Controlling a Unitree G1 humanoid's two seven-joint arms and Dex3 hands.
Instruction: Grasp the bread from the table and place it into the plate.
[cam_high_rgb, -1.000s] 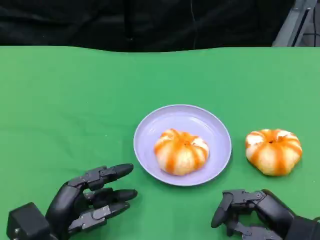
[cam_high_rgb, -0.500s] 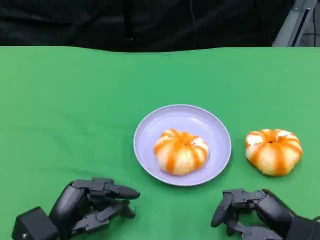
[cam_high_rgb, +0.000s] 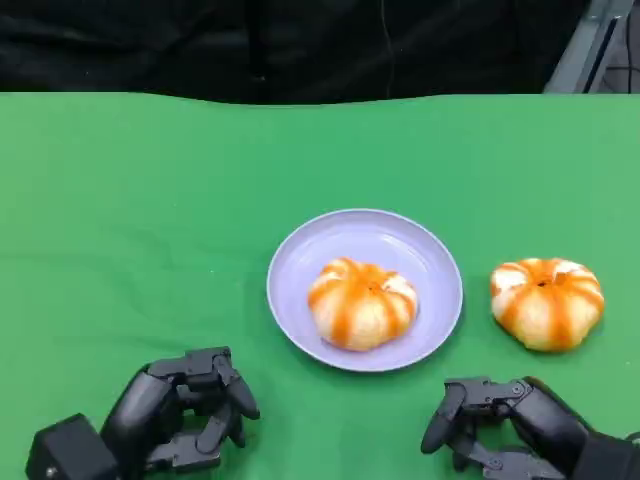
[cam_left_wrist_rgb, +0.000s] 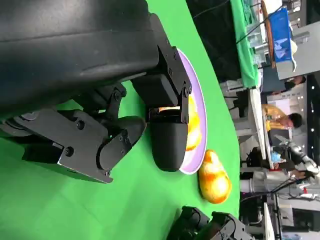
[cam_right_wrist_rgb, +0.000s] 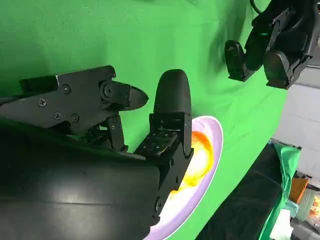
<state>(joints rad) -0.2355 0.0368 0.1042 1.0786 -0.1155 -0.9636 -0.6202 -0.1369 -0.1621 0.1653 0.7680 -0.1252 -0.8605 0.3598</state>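
Observation:
A lilac plate (cam_high_rgb: 365, 240) lies mid-table with an orange-striped round bread (cam_high_rgb: 362, 303) in it. A second bread (cam_high_rgb: 547, 303) of the same look sits on the green cloth to the plate's right, apart from its rim. My left hand (cam_high_rgb: 185, 415) hangs near the table's front, left of the plate, fingers curled in with nothing in them. My right hand (cam_high_rgb: 495, 425) is low at the front right, just short of the second bread, fingers bent in and holding nothing. The left wrist view shows the plate (cam_left_wrist_rgb: 196, 92), both breads (cam_left_wrist_rgb: 214, 177) and curled fingers (cam_left_wrist_rgb: 167, 145).
Green cloth (cam_high_rgb: 150, 220) covers the whole table, with wide bare room on the left and behind the plate. A black backdrop runs along the far edge. The left wrist view shows people and equipment far beyond the table.
My left hand's fingers, spread and pointing at the plate a second ago, have curled in and the hand has drawn back slightly. The right hand, plate and both breads have not moved.

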